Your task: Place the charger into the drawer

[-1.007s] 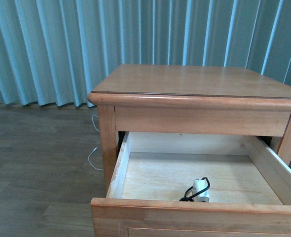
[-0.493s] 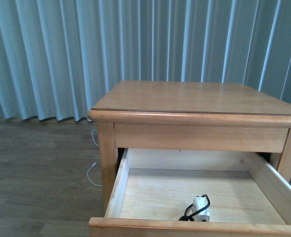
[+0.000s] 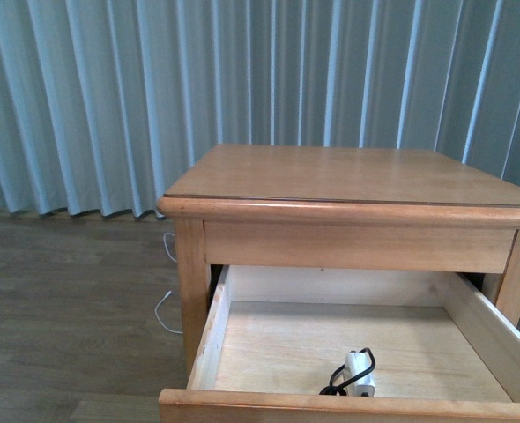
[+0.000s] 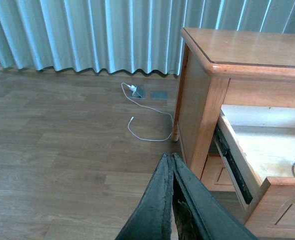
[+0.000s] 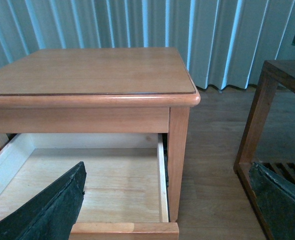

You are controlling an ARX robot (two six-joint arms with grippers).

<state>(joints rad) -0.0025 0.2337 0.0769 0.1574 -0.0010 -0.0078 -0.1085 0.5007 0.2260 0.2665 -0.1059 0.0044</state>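
The drawer [image 3: 209, 344] sits lower in the front view, seemingly from camera tilt.

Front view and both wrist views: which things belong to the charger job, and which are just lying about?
Job:
charger, lying in the open drawer
left gripper, shut, empty
right gripper, open

Lying about:
white cord on the floor
wooden rack beside the nightstand
curtain
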